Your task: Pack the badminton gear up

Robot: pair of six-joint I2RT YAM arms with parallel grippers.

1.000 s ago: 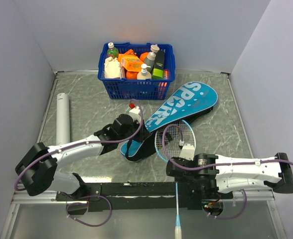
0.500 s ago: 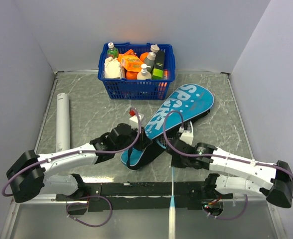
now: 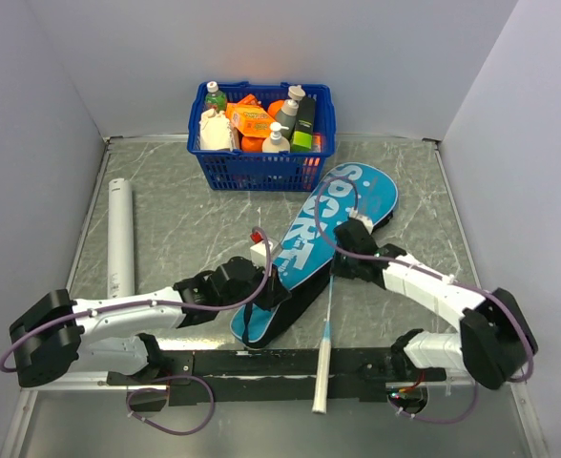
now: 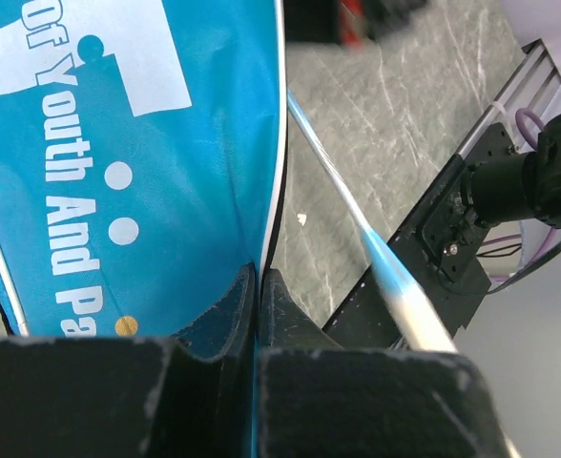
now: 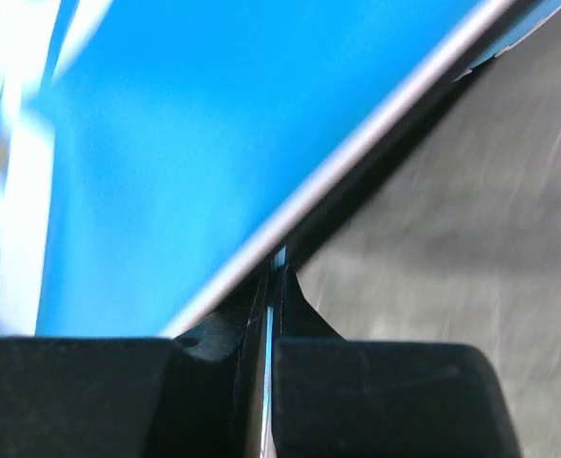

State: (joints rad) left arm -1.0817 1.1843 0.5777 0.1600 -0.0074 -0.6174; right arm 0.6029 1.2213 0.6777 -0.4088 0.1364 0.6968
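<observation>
The teal "SPORT" case [image 3: 319,239] lies slantwise on the table and fills the left half of the left wrist view [image 4: 118,143]. My left gripper [image 3: 266,284] is shut on the case's near edge [image 4: 255,277]. A racket's pale blue shaft [image 3: 329,296] and white handle [image 3: 321,377] stick out from under the case toward the front rail; its head is hidden in the case. My right gripper [image 3: 342,256] is shut on that shaft [image 5: 273,286] at the case's right edge. The long white tube [image 3: 120,239] lies at the far left. The shuttlecock and second racket are out of view.
A blue plastic basket [image 3: 261,167] of bottles and orange packs stands at the back, just behind the case's top. A black rail [image 3: 261,364] runs along the table's front edge under the racket handle. Grey walls close in left, right and back.
My right gripper has moved forward and down with the racket, sliding its head into the case until hidden. The case has swung more upright. My left gripper has shifted slightly nearer.
</observation>
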